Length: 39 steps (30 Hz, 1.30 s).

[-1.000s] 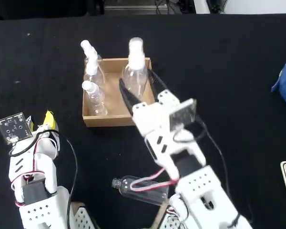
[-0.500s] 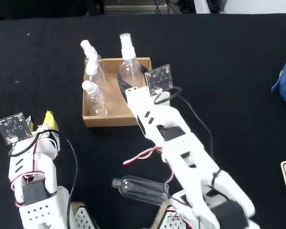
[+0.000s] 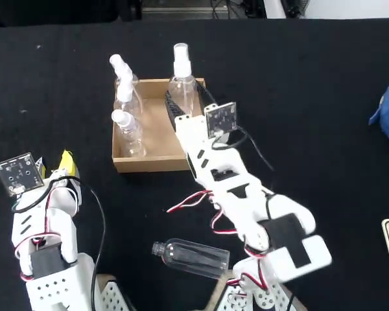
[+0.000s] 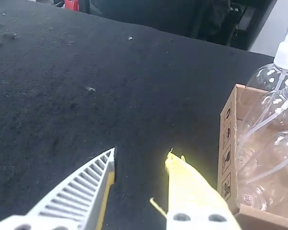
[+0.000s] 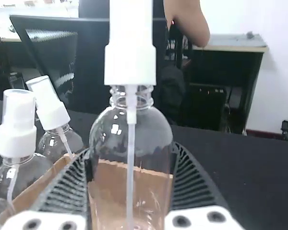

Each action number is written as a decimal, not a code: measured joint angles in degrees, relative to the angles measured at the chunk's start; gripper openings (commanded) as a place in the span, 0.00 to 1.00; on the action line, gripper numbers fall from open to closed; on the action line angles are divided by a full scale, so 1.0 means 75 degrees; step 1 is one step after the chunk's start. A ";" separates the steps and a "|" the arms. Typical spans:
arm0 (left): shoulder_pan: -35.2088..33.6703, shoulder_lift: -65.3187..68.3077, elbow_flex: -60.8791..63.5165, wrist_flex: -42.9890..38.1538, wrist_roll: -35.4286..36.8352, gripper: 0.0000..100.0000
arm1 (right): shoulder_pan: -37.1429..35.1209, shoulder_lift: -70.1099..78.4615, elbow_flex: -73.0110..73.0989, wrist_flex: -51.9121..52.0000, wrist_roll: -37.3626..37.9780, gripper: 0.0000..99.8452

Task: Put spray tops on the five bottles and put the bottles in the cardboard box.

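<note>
1. Uncapped bottle (image 3: 191,257): clear, lying on its side on the black tabletop (image 3: 311,97), just in front of the arm bases and well apart from the box. Open neck, no spray top.

2. Left gripper (image 4: 141,153): low over bare tabletop, near the box's left wall. Fingers spread and holding nothing.

3. Cardboard box (image 3: 149,163): shallow, open-topped, mid-tabletop. Three capped bottles (image 3: 131,135) stand along its left side.

4. Right gripper (image 5: 132,153): reaches into the box's far right corner. The black fingers (image 5: 182,182) are pressed to both flanks of the held bottle (image 3: 183,91), grasping it.

5. Held bottle: upright, with a white spray top (image 5: 130,52) fitted and a dip tube running down inside. It is inside the box at the far right corner. Whether its base rests on the box floor cannot be told.

Step in hand, as judged: setting a capped bottle into the box.

Next move, as judged:
- Settle the bottle squarely on the floor.
- Open the fingers just enough to clear its sides.
- Back out without clipping the spray top or the neighbouring bottles.
- After that, the uncapped bottle still needs a top before it can be boxed.
</note>
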 measured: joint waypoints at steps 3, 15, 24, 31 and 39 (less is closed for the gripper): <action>0.0000 0.0000 0.0000 0.0000 0.0000 0.03 | 0.0035 0.0363 0.0000 -0.0457 0.0000 0.01; 0.0000 0.0000 0.0000 0.0000 0.0000 0.03 | 0.0023 0.1840 -0.0316 -0.1664 0.0000 0.01; 0.0000 0.0000 0.0000 0.0000 0.0000 0.03 | 0.0023 0.2450 -0.0586 -0.2344 0.0000 0.01; 0.0000 0.0000 0.0000 0.0000 0.0000 0.03 | 0.0023 0.2450 -0.0586 -0.2368 0.0000 0.01; 0.0000 0.0000 0.0000 0.0000 0.0000 0.03 | 0.0023 0.2450 -0.0586 -0.2368 0.0000 0.01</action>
